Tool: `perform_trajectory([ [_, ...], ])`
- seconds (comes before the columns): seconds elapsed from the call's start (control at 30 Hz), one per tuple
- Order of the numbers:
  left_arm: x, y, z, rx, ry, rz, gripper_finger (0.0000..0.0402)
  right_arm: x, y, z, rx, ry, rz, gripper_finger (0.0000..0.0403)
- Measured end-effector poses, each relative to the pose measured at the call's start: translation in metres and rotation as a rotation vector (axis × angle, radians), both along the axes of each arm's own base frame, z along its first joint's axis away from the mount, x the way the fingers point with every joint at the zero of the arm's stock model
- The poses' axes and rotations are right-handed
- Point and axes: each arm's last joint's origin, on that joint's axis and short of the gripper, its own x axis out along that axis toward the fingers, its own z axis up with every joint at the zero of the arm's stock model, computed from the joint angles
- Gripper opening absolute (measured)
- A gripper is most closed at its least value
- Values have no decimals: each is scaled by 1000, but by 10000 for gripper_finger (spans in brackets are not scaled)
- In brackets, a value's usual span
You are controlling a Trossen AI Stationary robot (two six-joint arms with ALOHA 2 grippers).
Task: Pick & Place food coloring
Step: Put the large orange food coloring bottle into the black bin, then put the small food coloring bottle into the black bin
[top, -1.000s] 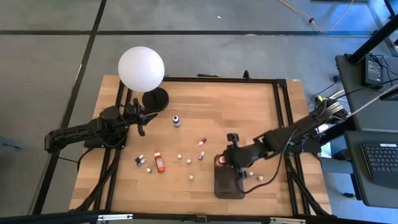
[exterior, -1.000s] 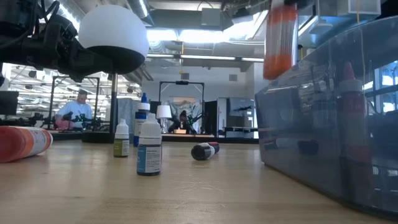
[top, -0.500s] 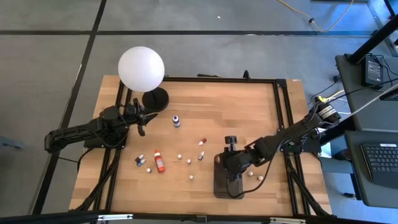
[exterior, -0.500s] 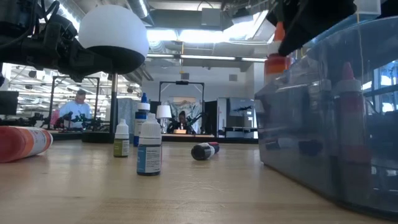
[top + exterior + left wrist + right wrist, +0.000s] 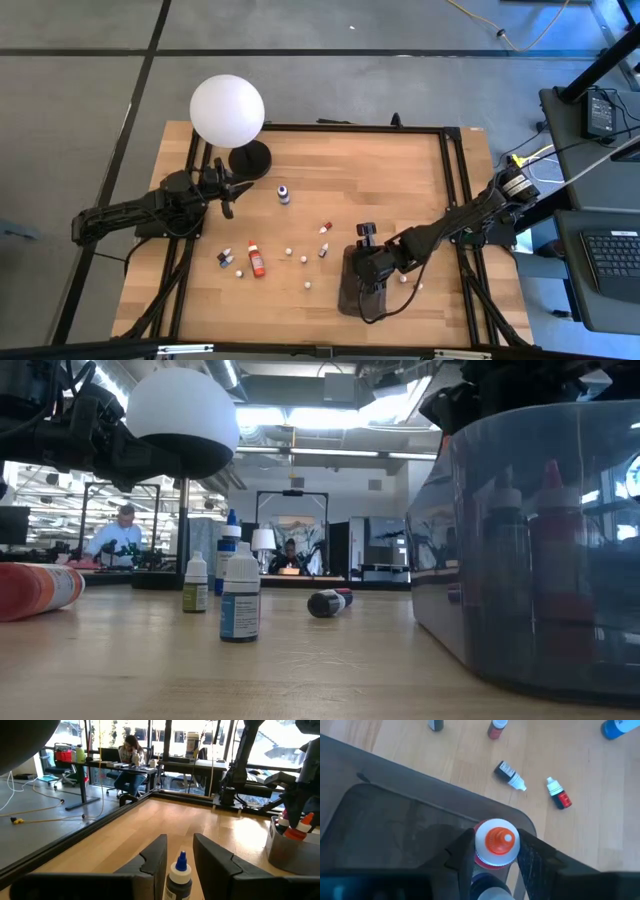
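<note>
My right gripper hangs over the dark grey tray, shut on an orange-capped food coloring bottle lowered inside the tray walls. Two more bottles stand in the tray. Other food coloring bottles stand or lie on the wood: a blue-capped one, a red one on its side, and small ones. My left gripper waits level at the left by the lamp base, narrowly open, nothing between its fingers. My right gripper pinches the orange-capped bottle just below its cap between its two fingers, one on each side. The fingers slant down from above. The bottle stands upright inside the tray; whether its base touches the tray floor is hidden.
A white globe lamp on a black base stands at the far left. Loose white caps dot the middle, and two lie right of the tray. Black rails frame the table. People sit in the room beyond.
My right gripper has come down with the orange-capped bottle, from above the tray's rim to inside its walls, tipping steeper and drifting toward the near edge. The tray has shifted slightly toward the near left.
</note>
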Motion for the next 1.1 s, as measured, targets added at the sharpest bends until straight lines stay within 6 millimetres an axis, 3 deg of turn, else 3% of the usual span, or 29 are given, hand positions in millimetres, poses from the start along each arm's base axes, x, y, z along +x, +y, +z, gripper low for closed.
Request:
perform_trajectory([
  [0.27,0,0,0,0,0,0,94,0,0,0,2,-1,-5,167],
  [0.77,0,0,0,-1,0,0,95,1,-1,4,-94,-18,41,169],
  [0.9,0,0,0,-1,0,0,93,-1,-4,15,-147,-13,37,170],
  [1.1,0,0,0,-1,0,0,91,-14,-4,51,-145,-34,-6,170],
])
